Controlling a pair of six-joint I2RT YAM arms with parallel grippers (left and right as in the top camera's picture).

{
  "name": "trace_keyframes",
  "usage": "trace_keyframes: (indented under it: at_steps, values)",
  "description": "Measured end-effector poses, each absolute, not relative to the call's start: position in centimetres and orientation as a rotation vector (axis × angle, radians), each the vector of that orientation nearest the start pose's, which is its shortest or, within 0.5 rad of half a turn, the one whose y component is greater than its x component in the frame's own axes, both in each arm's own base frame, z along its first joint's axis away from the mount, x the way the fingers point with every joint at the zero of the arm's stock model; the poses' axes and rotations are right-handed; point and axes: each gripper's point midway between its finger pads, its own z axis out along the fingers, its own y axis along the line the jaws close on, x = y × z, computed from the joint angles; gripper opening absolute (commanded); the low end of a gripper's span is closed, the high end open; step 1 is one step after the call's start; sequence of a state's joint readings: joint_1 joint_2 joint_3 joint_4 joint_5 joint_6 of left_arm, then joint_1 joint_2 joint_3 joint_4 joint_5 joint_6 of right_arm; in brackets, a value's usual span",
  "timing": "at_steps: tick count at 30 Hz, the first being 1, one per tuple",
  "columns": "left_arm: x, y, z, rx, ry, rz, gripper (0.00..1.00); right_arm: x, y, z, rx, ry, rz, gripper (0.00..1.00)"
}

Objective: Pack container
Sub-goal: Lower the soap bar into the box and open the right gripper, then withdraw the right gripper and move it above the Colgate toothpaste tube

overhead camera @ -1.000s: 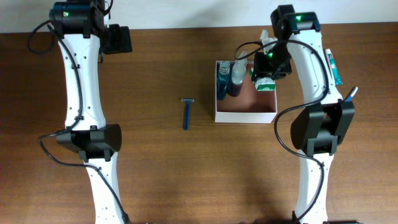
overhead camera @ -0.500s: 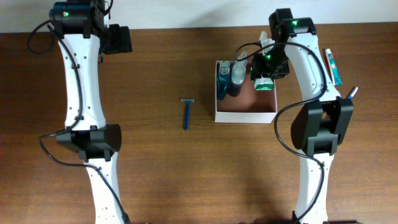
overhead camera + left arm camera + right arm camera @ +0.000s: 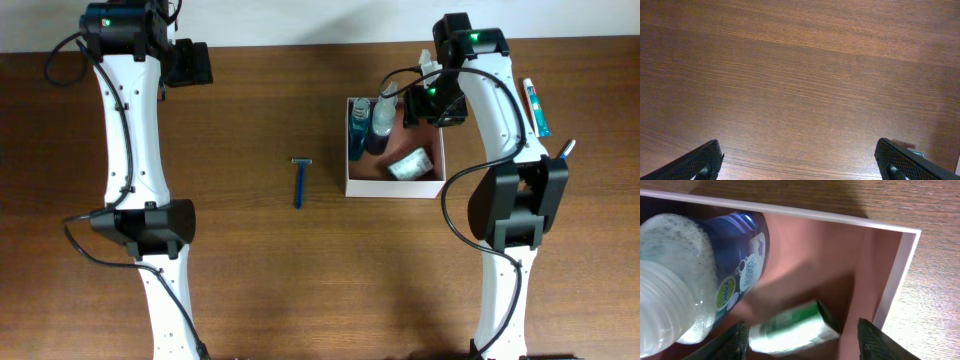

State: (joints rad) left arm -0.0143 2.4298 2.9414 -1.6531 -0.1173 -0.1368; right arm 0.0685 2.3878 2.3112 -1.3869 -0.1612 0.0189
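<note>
The green-and-white carton (image 3: 410, 165) is no longer in the right gripper (image 3: 428, 106). A second ago it hung between the fingers over the back of the container (image 3: 395, 187); it now lies on the pinkish floor inside. It rests on its side, skewed, in the front right part, close to the front wall and the right wall. The wrist view does not show whether it touches either wall.

The right gripper hovers over the container's back right corner with its fingers (image 3: 880, 340) spread wide and nothing between them. In its wrist view the carton (image 3: 790, 330) sits below, blurred, and the thin white wall (image 3: 890, 290) runs just to the right.

Two bottles stand along the left wall at the back: a blue bottle (image 3: 359, 130) and a clear bottle (image 3: 382, 118) with blue liquid and foam. Bare floor shows between the bottles and the carton.

A blue razor (image 3: 299, 182) lies on the surface (image 3: 250, 260) left of the container, well apart from it, with bare wood on every side. A toothpaste tube (image 3: 536, 107) lies beyond the right arm, near the surface's back edge.

The left gripper (image 3: 190, 62) is parked at the far back left, well away from everything. Its fingers (image 3: 695, 162) stand wide apart, with only wood grain below them.
</note>
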Motion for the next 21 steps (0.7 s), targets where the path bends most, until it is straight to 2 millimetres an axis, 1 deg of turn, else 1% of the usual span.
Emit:
trace_keyframes:
  at_steps: [1,3,6,8,9,11,13,14,16,17,19,21]
  values:
    - [50.6,1.3,23.6,-0.199,2.696,0.114,0.99,48.5,6.0,9.4,-0.085,3.03,0.251,0.68]
    - [50.6,1.3,23.6,-0.199,2.696,0.114,0.99,48.6,5.7,9.7,-0.076,3.024,0.252,0.68]
    - [50.6,1.3,23.6,-0.199,2.695,0.114,0.99,49.7,4.2,12.3,-0.037,2.959,0.245,0.69]
    - [50.6,1.3,23.6,-0.199,2.696,0.114,0.99,50.6,2.6,14.6,0.003,2.897,0.236,0.7]
    - [50.6,1.3,23.6,-0.199,2.696,0.114,0.99,51.0,1.6,15.9,0.027,2.861,0.23,0.7]
    - [50.6,1.3,23.6,-0.199,2.696,0.114,1.0,51.4,-1.0,18.8,0.09,2.789,0.211,0.76]
    - [50.6,1.3,23.6,-0.199,2.696,0.114,0.99,51.1,-3.8,21.0,0.156,2.742,0.187,0.82]
    - [50.6,1.3,23.6,-0.199,2.696,0.114,0.99,50.6,-5.4,22.1,0.199,2.724,0.176,0.85]
    - [50.6,1.3,23.6,-0.199,2.696,0.114,0.99,49.5,-7.9,23.5,0.268,2.705,0.155,0.92]
    - [50.6,1.3,23.6,-0.199,2.696,0.114,0.99,48.9,-8.9,23.9,0.297,2.702,0.149,0.99]
    - [50.6,1.3,23.6,-0.199,2.696,0.114,0.99,47.6,-11.4,24.6,0.376,2.695,0.132,0.99]
    - [50.6,1.3,23.6,-0.2,2.696,0.114,0.99,47.1,-13.4,25.0,0.437,2.67,0.119,0.99]
